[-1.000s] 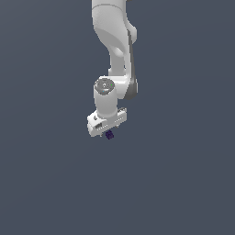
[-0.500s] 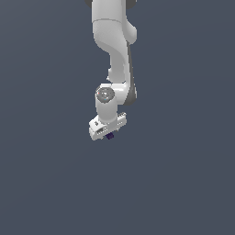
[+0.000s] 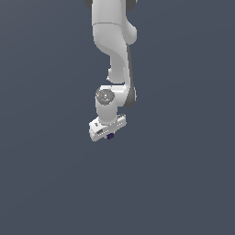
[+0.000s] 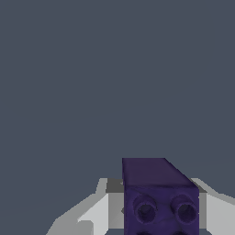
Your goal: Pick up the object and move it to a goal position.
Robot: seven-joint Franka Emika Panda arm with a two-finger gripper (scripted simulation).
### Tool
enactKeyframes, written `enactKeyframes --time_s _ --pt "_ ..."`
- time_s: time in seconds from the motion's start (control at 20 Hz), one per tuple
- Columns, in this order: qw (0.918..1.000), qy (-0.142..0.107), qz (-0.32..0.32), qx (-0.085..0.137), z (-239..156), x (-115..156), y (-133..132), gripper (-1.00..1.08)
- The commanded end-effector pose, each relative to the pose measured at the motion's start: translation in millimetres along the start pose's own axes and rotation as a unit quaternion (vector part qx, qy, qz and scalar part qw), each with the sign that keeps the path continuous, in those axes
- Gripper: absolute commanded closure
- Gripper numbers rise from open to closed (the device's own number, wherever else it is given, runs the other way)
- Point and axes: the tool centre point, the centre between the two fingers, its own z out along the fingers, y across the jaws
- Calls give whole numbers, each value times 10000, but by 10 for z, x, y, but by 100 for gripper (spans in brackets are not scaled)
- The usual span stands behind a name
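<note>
Purple cube clamped lengthwise in the end effector.

- backdrop plain flat slate grey-blue, edge to edge, both views
- no seams or texture visible
- light even, slightly paler toward 6 o'clock

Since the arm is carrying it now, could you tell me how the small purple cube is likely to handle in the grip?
The purple cube looks rigid with round studs on one face, so it probably won't roll or deform. Being tiny beside the gripper, it is likely light. Its studded surface might slip if the fingers loosen.
</note>
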Motion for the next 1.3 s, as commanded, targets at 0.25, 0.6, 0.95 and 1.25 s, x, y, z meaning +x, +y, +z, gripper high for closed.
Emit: enactKeyframes --time_s 0.25,0.6,0.95,1.25 --pt "10000 1 -2 0 -1 4 -3 108" --pt "10000 2 -4 -1 -175 67 -89 108" --pt "10000 0 -6 -3 -631 233 -311 108" --pt "10000 -2 -8 -6 -1215 446 -591 108"
